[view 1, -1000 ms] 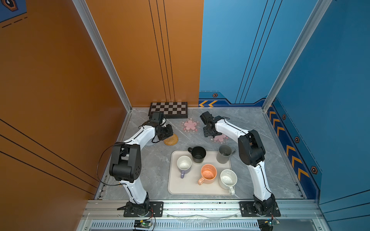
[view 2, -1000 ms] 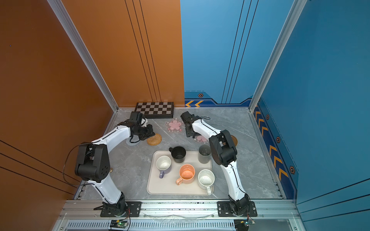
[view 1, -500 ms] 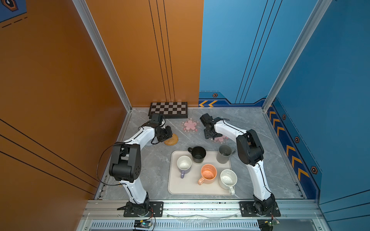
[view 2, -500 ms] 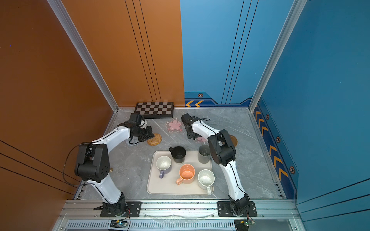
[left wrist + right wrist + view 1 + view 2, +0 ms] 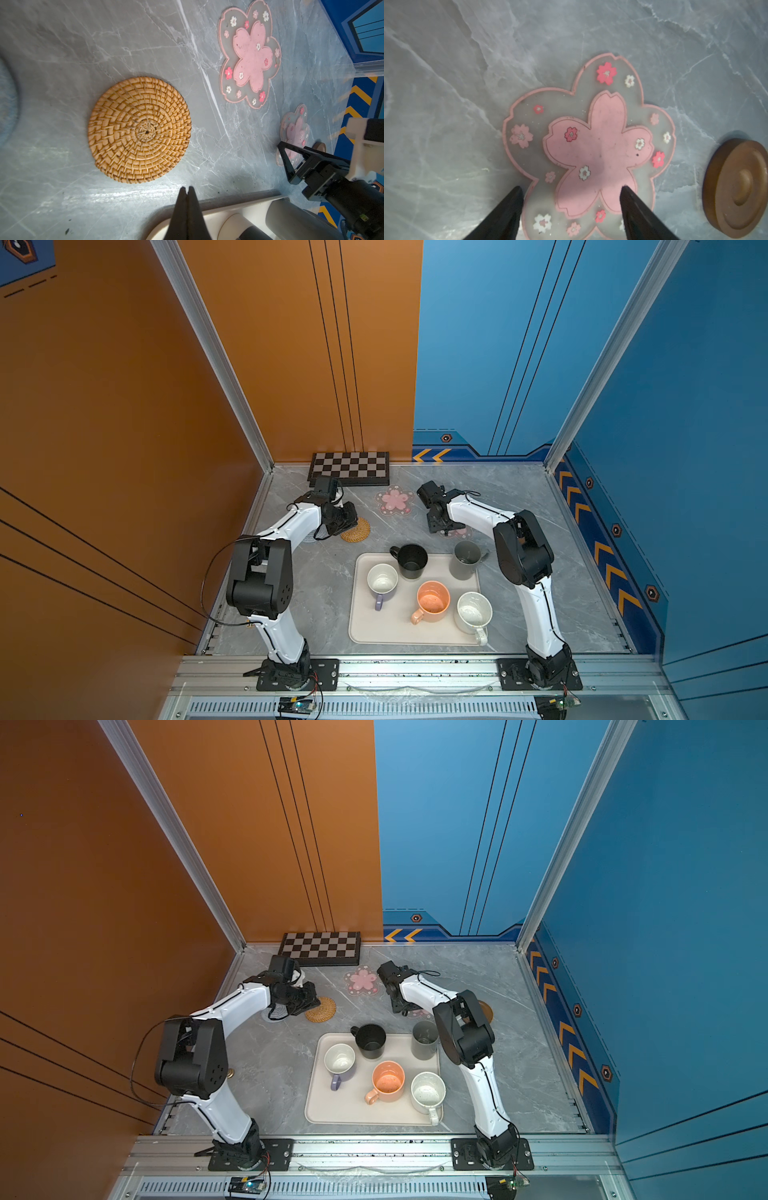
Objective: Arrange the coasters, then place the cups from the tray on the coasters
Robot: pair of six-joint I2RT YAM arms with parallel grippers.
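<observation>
We were only at the first part of the job. The coasters lay flat on the table (image 5: 519, 489) past the tray (image 5: 415, 637): the tan coaster (image 5: 356, 529), the pink flower coaster (image 5: 395, 500), the second pink flower coaster (image 5: 591, 149), the brown coaster (image 5: 737, 187) and the blue coaster (image 5: 6, 99), half hidden under our left arm (image 5: 291, 522). Our left gripper (image 5: 185, 190) had its jaws pressed together with nothing in them, just beside the tan coaster. Our right gripper (image 5: 571, 187) had its jaws spread wide over the second pink flower coaster, not pinching it. All five cups (image 5: 432, 600) sat on the tray. We thought every one had yet to be carried over.
</observation>
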